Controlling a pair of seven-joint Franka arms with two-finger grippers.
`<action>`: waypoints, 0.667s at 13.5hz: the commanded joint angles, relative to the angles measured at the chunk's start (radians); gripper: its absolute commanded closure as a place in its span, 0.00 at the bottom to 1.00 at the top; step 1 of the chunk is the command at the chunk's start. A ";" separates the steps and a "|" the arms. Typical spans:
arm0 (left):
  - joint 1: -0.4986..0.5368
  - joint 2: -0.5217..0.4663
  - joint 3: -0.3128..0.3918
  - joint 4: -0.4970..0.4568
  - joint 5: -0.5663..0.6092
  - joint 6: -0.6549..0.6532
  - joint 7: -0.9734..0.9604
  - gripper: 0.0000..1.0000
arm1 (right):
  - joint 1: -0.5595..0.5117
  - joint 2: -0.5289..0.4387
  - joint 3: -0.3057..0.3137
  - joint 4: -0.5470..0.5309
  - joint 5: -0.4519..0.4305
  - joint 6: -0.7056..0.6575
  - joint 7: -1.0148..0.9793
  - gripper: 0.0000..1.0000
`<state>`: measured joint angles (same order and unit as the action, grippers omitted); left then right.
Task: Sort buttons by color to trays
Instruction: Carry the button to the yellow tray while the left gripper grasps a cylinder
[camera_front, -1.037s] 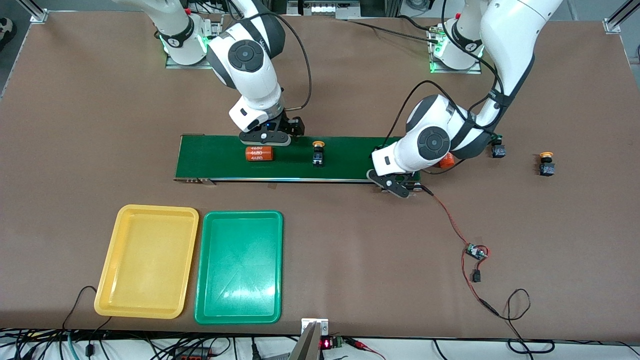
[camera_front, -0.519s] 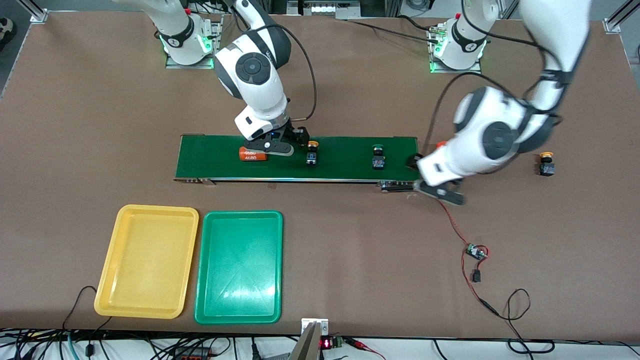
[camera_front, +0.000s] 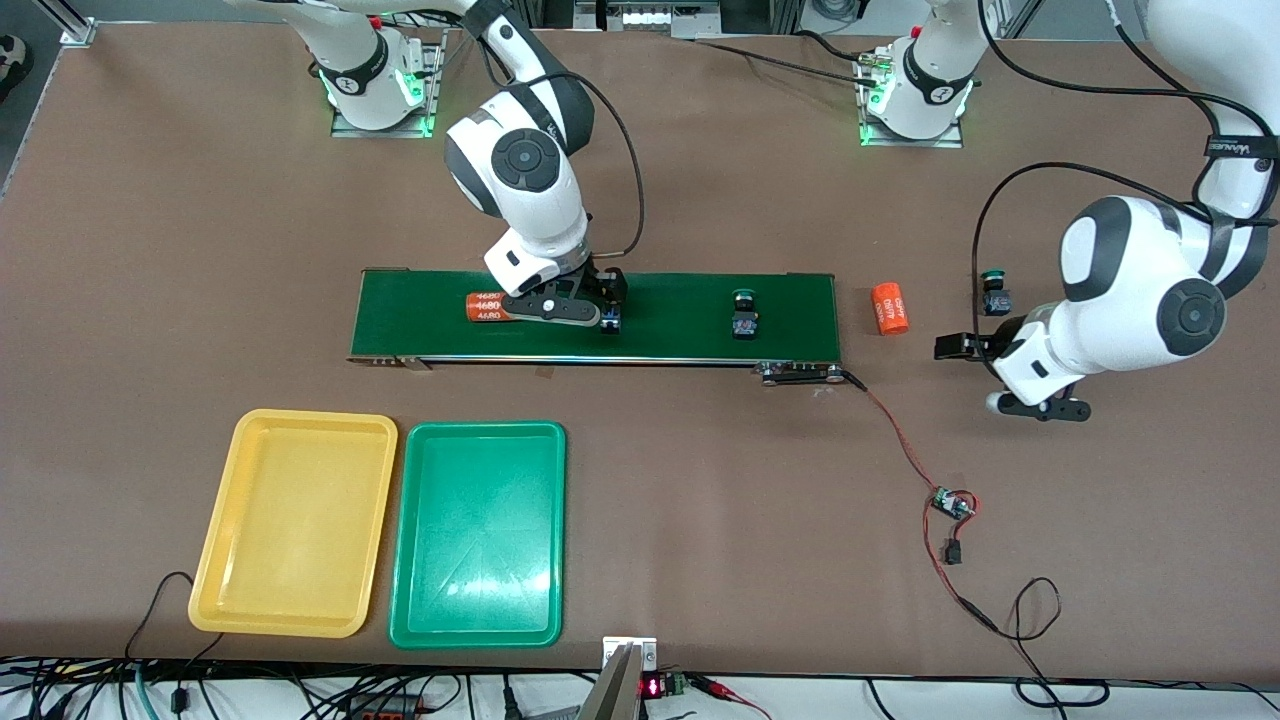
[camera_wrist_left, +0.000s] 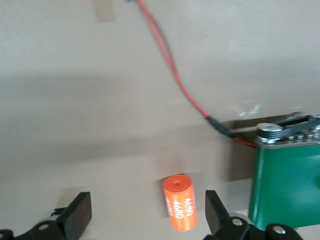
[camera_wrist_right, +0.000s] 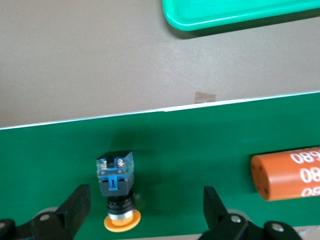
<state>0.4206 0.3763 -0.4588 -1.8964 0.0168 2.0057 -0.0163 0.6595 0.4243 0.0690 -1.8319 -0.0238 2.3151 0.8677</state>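
My right gripper (camera_front: 560, 308) (camera_wrist_right: 145, 207) hangs open low over the conveyor belt (camera_front: 680, 300). A yellow button (camera_wrist_right: 117, 192) (camera_front: 611, 321) lies on the belt between its fingers, untouched. A green button (camera_front: 743, 318) stands farther along the belt toward the left arm's end. Another green button (camera_front: 993, 293) sits on the bare table by the left arm. My left gripper (camera_front: 1040, 408) (camera_wrist_left: 146, 215) is open and empty, up over the table past the belt's end. The yellow tray (camera_front: 300, 520) and green tray (camera_front: 480, 530) lie side by side, nearer the front camera, both empty.
One orange "4680" cylinder (camera_front: 487, 305) (camera_wrist_right: 287, 175) lies on the belt beside my right gripper. Another orange cylinder (camera_front: 889, 308) (camera_wrist_left: 180, 202) lies on the table just off the belt's end. A red wire (camera_front: 900, 440) runs from the belt to a small board (camera_front: 950, 503).
My left arm has swung off the belt's end toward its own end of the table, uncovering a green button on the belt. My right gripper has come over the yellow button. The belt's load has drifted toward the right arm's end.
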 joint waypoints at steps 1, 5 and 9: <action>0.030 0.022 -0.012 -0.039 -0.023 0.004 0.004 0.00 | 0.008 0.025 -0.003 0.036 -0.016 0.000 0.014 0.00; 0.029 0.006 -0.017 -0.196 -0.026 0.134 -0.005 0.00 | 0.009 0.082 -0.003 0.036 -0.022 0.050 0.014 0.00; 0.027 -0.016 -0.026 -0.317 -0.044 0.258 -0.010 0.00 | 0.009 0.136 -0.003 0.036 -0.036 0.139 0.014 0.00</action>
<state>0.4420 0.4125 -0.4742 -2.1400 0.0121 2.2201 -0.0234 0.6609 0.5304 0.0690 -1.8174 -0.0403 2.4245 0.8677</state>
